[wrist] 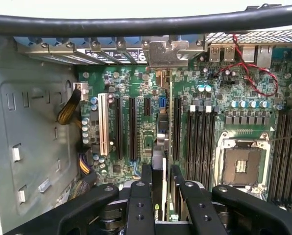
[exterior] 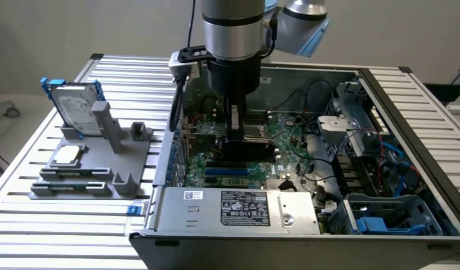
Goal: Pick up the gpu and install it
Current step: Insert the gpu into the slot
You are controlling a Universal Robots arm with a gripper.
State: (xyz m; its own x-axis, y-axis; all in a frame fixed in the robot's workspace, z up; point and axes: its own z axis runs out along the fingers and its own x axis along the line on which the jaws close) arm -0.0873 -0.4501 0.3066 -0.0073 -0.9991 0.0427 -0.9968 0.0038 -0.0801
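Note:
My gripper (exterior: 236,125) reaches down inside the open computer case (exterior: 410,112) and is shut on the gpu (exterior: 249,149). The card stands on edge over the green motherboard (exterior: 290,146), with its black cooler cover facing the camera in the exterior view. In the wrist view the gpu (wrist: 163,147) appears edge-on between my black fingers (wrist: 146,182). It runs toward the silver end bracket (wrist: 163,53) at the case's rear wall. It is lined up over a long black expansion slot (wrist: 176,127); I cannot tell whether it is seated. My gripper (wrist: 161,180) clamps the card near its top edge.
On the exterior view's left, a grey fixture (exterior: 102,174) holds a blue-framed hard drive (exterior: 76,109) and a square silver chip (exterior: 68,156). The power supply (exterior: 230,207) sits along the near side of the case. Inside are an open processor socket (wrist: 244,166), memory slots (wrist: 200,142) and red wires (wrist: 251,73).

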